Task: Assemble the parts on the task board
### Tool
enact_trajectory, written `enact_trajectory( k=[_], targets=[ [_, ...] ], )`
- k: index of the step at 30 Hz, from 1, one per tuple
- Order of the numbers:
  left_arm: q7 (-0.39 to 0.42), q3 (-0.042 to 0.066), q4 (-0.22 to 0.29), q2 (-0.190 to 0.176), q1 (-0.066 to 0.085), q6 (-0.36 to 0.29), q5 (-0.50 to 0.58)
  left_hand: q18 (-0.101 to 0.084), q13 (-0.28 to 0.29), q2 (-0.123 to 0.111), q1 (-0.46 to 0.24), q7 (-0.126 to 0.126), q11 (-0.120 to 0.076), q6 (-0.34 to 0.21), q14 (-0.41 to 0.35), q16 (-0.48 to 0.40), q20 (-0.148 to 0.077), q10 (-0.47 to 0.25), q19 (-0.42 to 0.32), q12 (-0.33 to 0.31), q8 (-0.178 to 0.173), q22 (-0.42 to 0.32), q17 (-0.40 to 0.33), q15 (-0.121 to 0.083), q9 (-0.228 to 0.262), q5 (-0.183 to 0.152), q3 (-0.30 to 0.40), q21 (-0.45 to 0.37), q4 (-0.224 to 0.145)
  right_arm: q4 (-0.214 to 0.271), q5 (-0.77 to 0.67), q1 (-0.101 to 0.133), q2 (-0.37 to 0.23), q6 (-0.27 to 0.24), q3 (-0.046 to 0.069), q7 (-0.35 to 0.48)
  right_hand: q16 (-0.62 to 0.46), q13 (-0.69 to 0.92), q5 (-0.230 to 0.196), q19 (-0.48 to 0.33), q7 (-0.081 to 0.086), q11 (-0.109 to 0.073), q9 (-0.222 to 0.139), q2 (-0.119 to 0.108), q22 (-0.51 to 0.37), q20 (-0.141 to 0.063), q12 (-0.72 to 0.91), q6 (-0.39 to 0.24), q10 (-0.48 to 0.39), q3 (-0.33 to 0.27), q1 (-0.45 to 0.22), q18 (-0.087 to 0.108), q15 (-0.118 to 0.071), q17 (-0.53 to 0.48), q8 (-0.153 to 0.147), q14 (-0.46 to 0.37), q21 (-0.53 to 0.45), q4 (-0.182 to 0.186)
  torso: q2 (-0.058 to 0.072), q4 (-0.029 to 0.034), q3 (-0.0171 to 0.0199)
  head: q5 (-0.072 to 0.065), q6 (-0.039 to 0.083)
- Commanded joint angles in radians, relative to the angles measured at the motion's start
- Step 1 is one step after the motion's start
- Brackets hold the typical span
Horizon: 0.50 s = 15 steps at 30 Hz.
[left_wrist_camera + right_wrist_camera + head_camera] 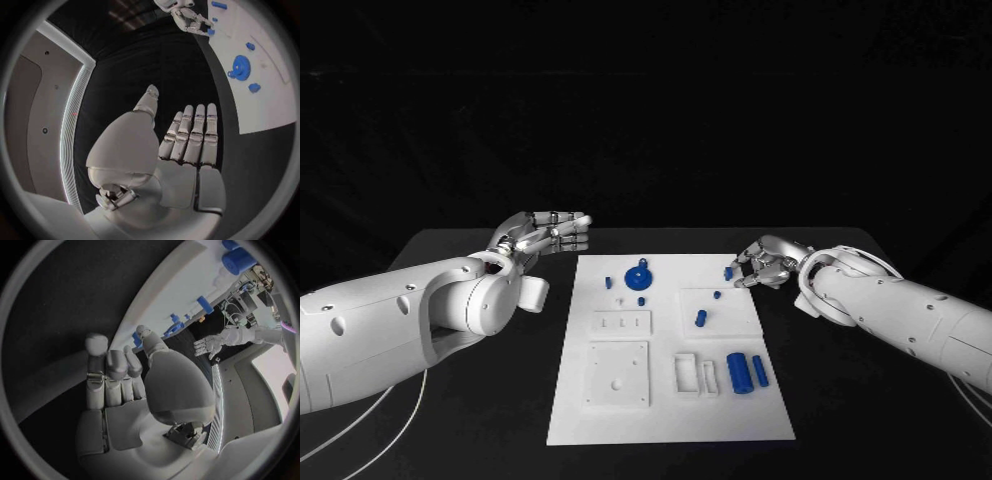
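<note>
Beside the task board (pixel 668 425), left robot hand (pixel 548 232) hovers spread and right robot hand (pixel 769 262) curled, empty

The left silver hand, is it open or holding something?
Open: the left silver hand shows a bare palm, its fingers straight and holding nothing.

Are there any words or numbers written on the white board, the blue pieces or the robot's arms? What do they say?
None can be read.
Task board: white raised blocks and small holes, no letters or numbers.
Blue parts, such as the round one and the cylinder: plain blue, no markings.
Left hand and right hand: bare metal, no label. The white arms carry small dark dots, not writing.
</note>
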Motion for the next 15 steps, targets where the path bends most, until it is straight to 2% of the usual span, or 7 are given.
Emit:
enact_trajectory(
  k=[1, 5, 15],
  targets=[
    [0.010, 0.001, 0.001, 0.002, 0.003, 0.008, -0.008, 0.001, 0.001, -0.008, 0.001, -0.001, 0.001, -0.009, -0.005, -0.002, 0.006, -0.008, 0.001, 0.005, 0.001, -0.001, 0.001, -0.001, -0.001, 0.006, 0.002, 0.001, 0.005, 0.001, -0.034, -0.003, 0.005, 0.010, 0.000, 0.007, 0.004, 0.001, 0.004, 0.044, -0.002, 0.000, -0.001, 0.005, 0.054, 0.006, 0.004, 0.007, 0.004, 0.005, -0.003, 0.009, 0.002, 0.001, -0.002, -0.002, 0.002, 0.000, 0.000, -0.0007, -0.0003, 0.000, -0.001],
    [0.003, 0.001, 0.001, 0.002, 0.003, 0.010, -0.008, 0.001, 0.001, -0.005, 0.005, -0.001, 0.002, -0.011, -0.004, -0.002, 0.006, -0.008, 0.001, 0.005, 0.001, -0.001, 0.001, 0.000, -0.001, 0.007, 0.005, 0.002, 0.003, -0.003, -0.028, -0.005, 0.008, 0.008, 0.000, 0.007, 0.003, 0.001, 0.004, 0.043, -0.002, 0.000, -0.001, 0.006, 0.054, 0.006, 0.003, 0.007, 0.003, 0.011, -0.010, 0.008, 0.002, 0.000, -0.002, -0.003, 0.002, -0.002, 0.000, 0.0004, -0.0011, -0.002, -0.006],
    [-0.011, 0.001, 0.008, 0.006, 0.003, 0.016, 0.002, 0.001, 0.001, 0.005, 0.002, -0.001, 0.002, -0.017, -0.002, -0.002, 0.006, -0.009, 0.003, 0.005, 0.001, -0.001, 0.001, -0.001, -0.001, 0.009, 0.003, 0.003, -0.009, -0.018, -0.026, -0.008, 0.021, -0.011, 0.000, 0.005, 0.004, 0.002, 0.003, 0.044, -0.003, -0.001, -0.001, 0.010, 0.054, 0.006, 0.004, 0.015, 0.004, 0.029, -0.021, 0.008, 0.001, 0.001, -0.002, -0.002, 0.004, 0.004, 0.000, 0.0016, -0.0011, -0.001, -0.007]
  ],
)
